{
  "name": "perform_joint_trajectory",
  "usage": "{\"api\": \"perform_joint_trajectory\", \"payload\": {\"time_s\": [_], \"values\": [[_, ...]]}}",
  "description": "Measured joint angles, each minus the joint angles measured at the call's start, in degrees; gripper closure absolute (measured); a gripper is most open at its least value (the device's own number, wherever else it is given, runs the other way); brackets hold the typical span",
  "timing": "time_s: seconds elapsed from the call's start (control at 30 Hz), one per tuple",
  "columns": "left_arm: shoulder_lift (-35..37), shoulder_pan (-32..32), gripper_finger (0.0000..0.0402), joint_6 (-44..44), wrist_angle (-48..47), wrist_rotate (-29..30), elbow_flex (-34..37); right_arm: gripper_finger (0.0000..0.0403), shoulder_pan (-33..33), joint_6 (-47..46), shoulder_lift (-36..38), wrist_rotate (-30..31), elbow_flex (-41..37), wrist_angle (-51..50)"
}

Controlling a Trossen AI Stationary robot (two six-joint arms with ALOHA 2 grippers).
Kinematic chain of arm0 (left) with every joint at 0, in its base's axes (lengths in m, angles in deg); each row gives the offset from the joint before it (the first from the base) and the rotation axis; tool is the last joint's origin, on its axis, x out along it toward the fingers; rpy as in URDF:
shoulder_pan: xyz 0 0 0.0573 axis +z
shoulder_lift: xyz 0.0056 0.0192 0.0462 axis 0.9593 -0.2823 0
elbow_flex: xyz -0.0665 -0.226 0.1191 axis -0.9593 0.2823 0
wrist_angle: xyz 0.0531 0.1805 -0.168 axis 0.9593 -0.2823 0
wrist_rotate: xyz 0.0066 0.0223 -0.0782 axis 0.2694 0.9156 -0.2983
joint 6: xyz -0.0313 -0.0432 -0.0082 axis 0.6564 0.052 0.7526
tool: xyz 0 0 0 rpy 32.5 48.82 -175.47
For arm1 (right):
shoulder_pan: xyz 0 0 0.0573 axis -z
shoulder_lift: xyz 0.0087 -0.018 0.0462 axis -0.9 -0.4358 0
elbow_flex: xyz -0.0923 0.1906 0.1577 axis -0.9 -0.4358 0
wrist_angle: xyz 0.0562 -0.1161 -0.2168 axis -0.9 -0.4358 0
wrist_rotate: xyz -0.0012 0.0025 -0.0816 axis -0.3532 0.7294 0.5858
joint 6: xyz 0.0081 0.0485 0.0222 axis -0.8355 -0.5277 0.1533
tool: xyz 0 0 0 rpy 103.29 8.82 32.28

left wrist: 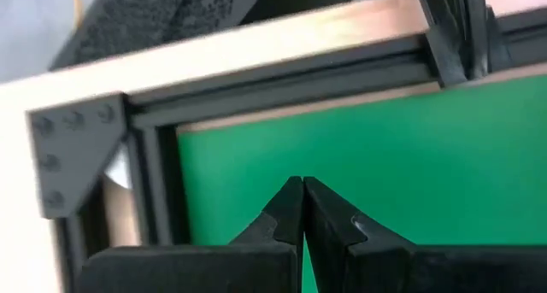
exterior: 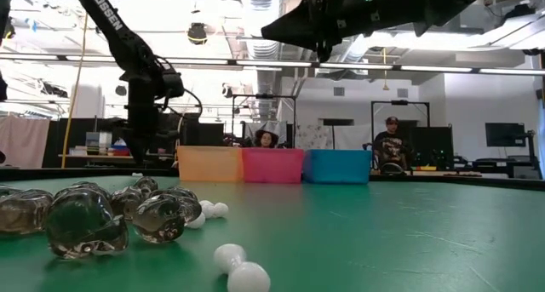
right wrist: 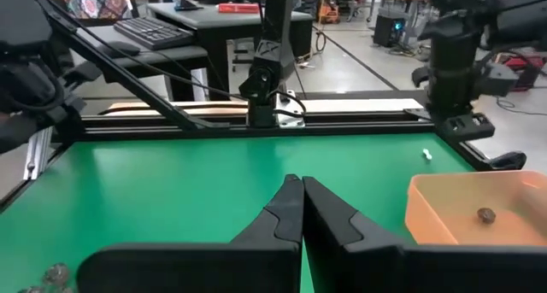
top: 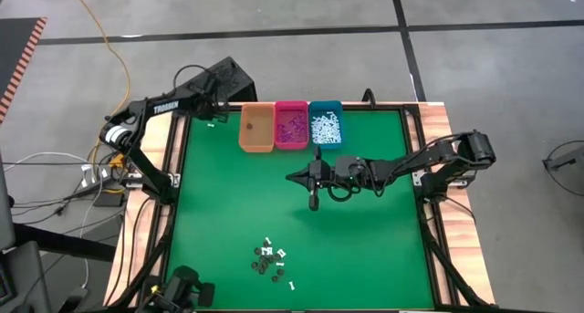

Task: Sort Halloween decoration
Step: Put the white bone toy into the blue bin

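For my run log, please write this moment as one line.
right tool: shut, empty, mid-table | left tool: shut, table corner | unsorted pieces: near front edge | orange bin: one dark piece

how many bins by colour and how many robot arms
orange bin: 1
pink bin: 1
teal bin: 1
robot arms: 2, the left arm and the right arm
total: 5
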Motion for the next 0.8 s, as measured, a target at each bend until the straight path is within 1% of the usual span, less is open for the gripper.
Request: {"api": "perform_joint_trajectory", "payload": {"time_s": [0.23,0.5,0.6,0.77,0.8], "values": [[0.0,0.1,0.0401,6.5,6.9,-0.2,3.7,0.0373,-0.3,0.0,0.0,0.0,0.0,0.1],[0.0,0.8,0.0401,11.3,9.8,-0.2,6.3,0.0373,-0.7,0.7,0.0,0.0,0.0,0.1],[0.0,0.6,0.0401,14.2,11.3,-1.8,7.4,0.0373,-0.7,0.8,0.0,0.0,0.0,0.1],[0.0,-0.7,0.0401,20.3,15.7,-6.3,9.5,0.0372,-1.1,0.9,0.0,0.0,0.0,0.1],[0.0,-1.3,0.0401,21.8,15.7,-6.3,9.9,0.0372,-1.1,0.9,0.0,0.0,0.0,0.1]]}}
